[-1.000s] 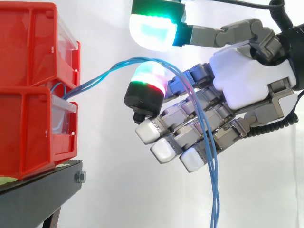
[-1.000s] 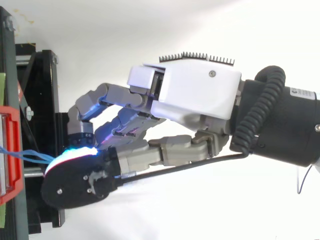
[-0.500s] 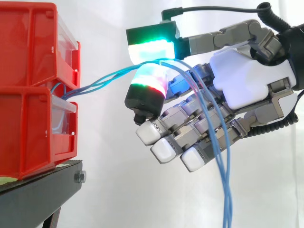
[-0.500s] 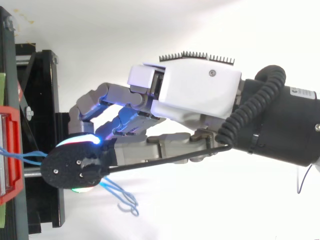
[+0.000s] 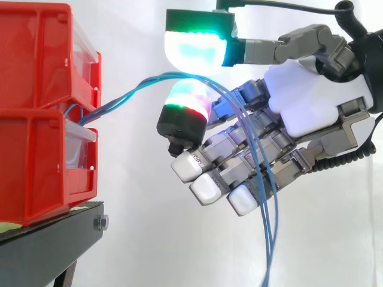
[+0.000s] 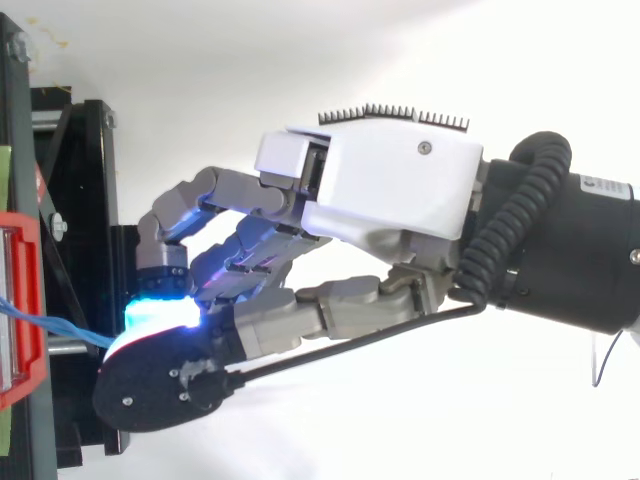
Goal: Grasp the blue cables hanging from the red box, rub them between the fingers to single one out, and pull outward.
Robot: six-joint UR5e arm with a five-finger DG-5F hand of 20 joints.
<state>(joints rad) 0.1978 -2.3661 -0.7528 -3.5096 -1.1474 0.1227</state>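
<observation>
We see the hand (image 5: 311,101) unclenched, its thumb raised off the blue cables (image 5: 128,91), which run from the red box (image 5: 36,161), drape over a curled finger and hang down.

It looked like a robotics lab, probably a test bench: stacked red bins (image 5: 36,89) sat on a black stand (image 5: 48,242) before a plain white curtain (image 5: 137,239), facing a robot hand (image 5: 311,101).

Red bins (image 5: 42,119) (stacked) on black stand (image 5: 48,248)
</observation>
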